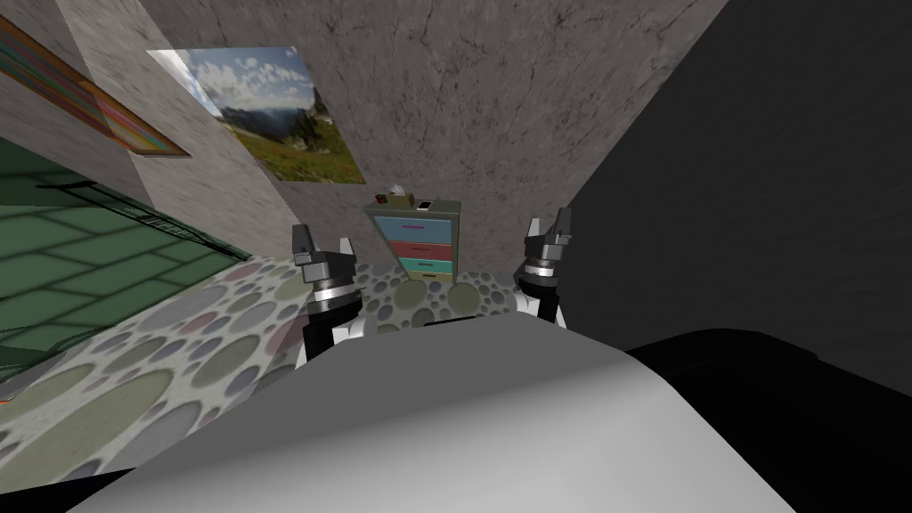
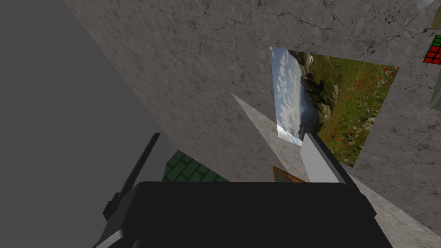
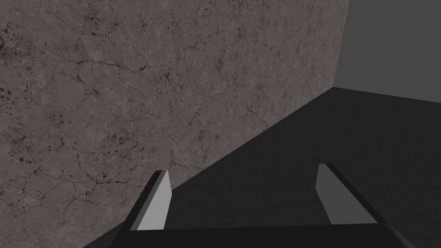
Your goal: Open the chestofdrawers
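At the foot of the cracked grey far wall, across the floor patterned with grey and olive circles, stands the small olive-framed chest of drawers. It is well apart from you, and its four coloured fronts look flush and shut.

Your left claw and right claw are raised to either side of it in the head view. Both point up at the wall rather than at the furniture, each with its two blades standing apart and holding nothing.

The step in hand is the approach, so neither claw has work yet. Drive the base straight ahead and keep the chest centred between the arms. Stop square to its front, near enough to reach but with room left for a drawer to slide out. Then tip one wrist down until its camera shows a drawer face.

The blue top drawer seems the easiest to reach. Set the blades either side of its thin pink handle, close them, and draw straight back.

Pull gently, because the small objects on top could likely be shaken off by a jerk.
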Controlling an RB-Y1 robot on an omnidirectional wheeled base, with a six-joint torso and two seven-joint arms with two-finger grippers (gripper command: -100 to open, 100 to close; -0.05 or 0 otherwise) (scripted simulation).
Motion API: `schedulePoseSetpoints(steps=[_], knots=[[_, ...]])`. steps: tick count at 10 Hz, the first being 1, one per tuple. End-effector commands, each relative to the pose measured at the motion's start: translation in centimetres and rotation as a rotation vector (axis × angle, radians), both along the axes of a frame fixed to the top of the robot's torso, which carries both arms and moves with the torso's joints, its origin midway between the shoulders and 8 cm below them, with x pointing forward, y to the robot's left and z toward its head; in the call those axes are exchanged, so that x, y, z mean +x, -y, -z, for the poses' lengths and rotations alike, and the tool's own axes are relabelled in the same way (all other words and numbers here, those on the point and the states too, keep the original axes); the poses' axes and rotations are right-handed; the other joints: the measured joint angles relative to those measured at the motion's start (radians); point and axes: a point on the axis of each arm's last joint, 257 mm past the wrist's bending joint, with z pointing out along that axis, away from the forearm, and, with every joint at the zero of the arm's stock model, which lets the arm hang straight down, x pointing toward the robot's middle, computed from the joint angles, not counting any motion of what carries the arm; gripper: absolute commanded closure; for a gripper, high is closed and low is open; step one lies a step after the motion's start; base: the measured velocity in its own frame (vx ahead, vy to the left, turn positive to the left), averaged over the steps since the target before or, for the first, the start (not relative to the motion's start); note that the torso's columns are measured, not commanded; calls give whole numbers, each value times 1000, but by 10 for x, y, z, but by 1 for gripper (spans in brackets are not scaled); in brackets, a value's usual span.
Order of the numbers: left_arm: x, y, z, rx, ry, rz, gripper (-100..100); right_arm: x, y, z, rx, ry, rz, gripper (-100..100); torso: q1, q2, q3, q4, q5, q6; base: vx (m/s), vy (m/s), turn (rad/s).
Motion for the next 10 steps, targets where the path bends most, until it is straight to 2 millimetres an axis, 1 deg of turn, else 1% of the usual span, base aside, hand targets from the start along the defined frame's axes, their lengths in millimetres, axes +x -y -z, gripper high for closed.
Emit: schedulePoseSetpoints(steps=[1, 3, 9, 10], knots=[[0, 0, 0, 0, 0, 0, 0, 0, 0, 0, 0, 0, 0, 0, 0, 40, -82, 41, 0, 0, 0, 0, 0], [0, 0, 0, 0, 0, 0, 0, 0, 0, 0, 0, 0, 0, 0, 0, 175, -351, 176, 0, 0, 0, 0, 0], [0, 0, 0, 0, 0, 0, 0, 0, 0, 0, 0, 0, 0, 0, 0, 618, -1234, 617, 0, 0, 0, 0, 0], [5, 5, 3, 34, -21, 21, -100, 0, 0, 0, 0, 0, 0, 0, 0, 691, -1382, 691, 0, 0, 38, -1, -45]])
